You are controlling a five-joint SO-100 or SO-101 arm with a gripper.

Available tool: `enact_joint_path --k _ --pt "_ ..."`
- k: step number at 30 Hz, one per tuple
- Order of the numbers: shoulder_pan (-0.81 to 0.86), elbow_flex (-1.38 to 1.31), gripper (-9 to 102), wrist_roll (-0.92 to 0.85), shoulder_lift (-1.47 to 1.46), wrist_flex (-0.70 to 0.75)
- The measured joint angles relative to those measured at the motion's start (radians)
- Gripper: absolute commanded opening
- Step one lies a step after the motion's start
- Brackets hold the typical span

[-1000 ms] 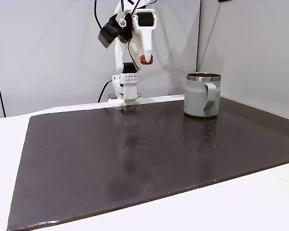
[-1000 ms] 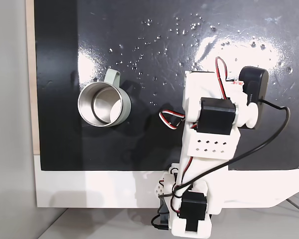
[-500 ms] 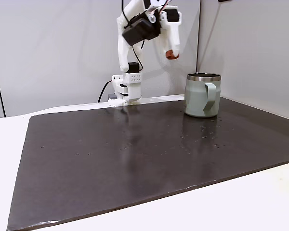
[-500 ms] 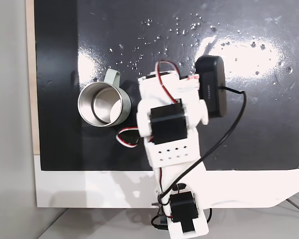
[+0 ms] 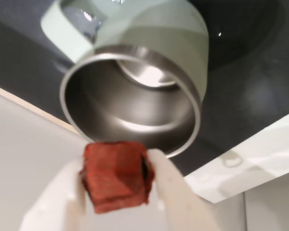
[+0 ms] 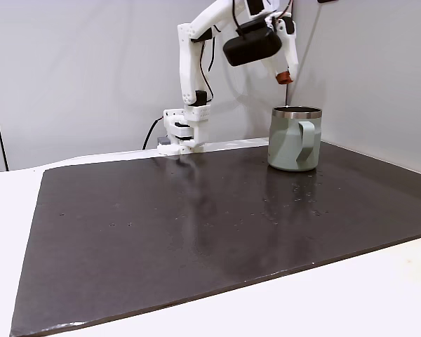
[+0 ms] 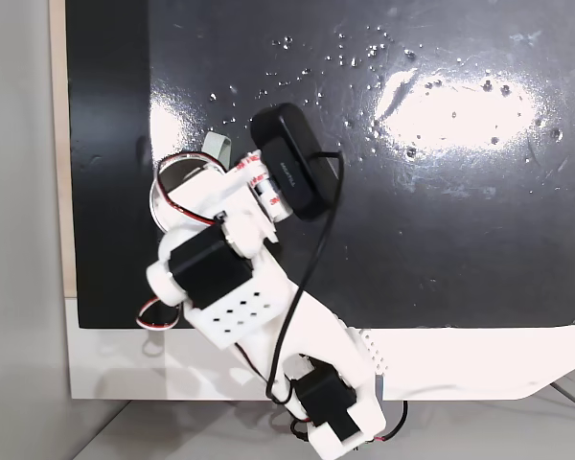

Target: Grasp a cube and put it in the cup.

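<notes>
Wrist view shows the gripper [image 5: 116,192] clamped on the cube [image 5: 116,175], its two white fingers [image 5: 166,187] pressing the reddish-brown block from either side. Just beyond it is the open mouth of the cup [image 5: 135,101], standing on the dark mat [image 5: 250,82]. In a fixed view from the side, the cube [image 6: 285,78] hangs above the steel rim of the cup [image 6: 295,138], well clear of it. The carry step looks nearly done. From the wrist view the block appears to sit over the near edge of the rim, not the centre, though the angle makes that hard to judge. The next move likely calls for a short reach further over the opening, then parting the fingers.
</notes>
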Motion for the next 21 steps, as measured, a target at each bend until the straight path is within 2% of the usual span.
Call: enact_joint_path --k 21 --pt "-0.071 -0.051 10 -0.012 -0.16 0.0"
